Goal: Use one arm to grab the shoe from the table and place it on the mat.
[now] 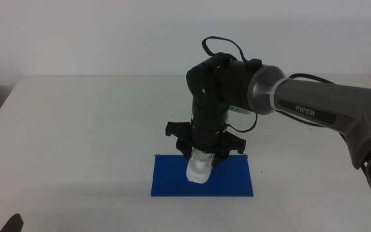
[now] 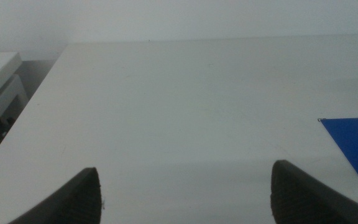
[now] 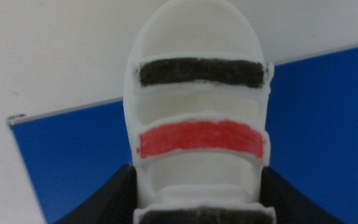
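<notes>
Right gripper (image 1: 206, 156) grasping the shoe (image 3: 199, 124) between its fingers (image 3: 107, 199), over the blue mat (image 1: 230, 180). Left gripper (image 2: 185, 196) waits with fingers released, above the table (image 2: 179, 106).

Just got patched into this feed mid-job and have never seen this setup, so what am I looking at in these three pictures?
These are three cameras on one table with two robot arms.

The middle view looks down over the table. The big black and grey arm reaching in from the right side is the right arm. Its right gripper points down over a dark blue mat and holds a small white shoe.

The right wrist view is taken from that arm's wrist: you see the shoe close up, with black and red straps, the jaws shut on its sides and the mat behind it.

The left wrist view is from the other arm, which waits at the table's near edge. Its left gripper is open and empty, with a corner of the mat visible.
</notes>
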{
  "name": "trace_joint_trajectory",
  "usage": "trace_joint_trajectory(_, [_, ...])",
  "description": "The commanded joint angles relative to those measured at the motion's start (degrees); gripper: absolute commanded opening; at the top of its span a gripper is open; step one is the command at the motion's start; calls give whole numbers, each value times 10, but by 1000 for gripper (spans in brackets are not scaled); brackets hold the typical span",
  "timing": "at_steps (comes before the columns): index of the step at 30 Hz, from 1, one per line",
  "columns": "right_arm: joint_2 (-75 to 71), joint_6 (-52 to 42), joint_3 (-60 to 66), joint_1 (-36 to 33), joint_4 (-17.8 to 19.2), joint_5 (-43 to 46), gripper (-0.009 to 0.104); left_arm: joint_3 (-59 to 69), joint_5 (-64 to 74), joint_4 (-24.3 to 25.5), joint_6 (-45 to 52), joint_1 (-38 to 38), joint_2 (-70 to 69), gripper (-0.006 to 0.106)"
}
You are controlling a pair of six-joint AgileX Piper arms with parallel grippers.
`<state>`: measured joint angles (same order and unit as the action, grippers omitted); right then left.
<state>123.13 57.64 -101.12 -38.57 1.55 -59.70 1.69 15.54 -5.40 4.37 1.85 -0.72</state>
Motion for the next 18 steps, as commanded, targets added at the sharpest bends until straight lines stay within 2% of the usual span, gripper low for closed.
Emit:
trace_joint_trajectory(1, [-37,-16,-21,1,20,-12,-4,4,-46,-4,-3,3,-8,94])
trace_joint_trajectory(5, [-37,-170,-21,1,25,-17,-4,4,-46,-4,-3,3,-8,94])
trace_joint_trajectory(12, [-37,-609,-21,0,21,-17,-4,4,-46,-4,-3,3,-8,94])
trace_joint_trajectory(18, [-37,-935,-21,0,5,-22,-4,4,-46,-4,-3,3,-8,94])
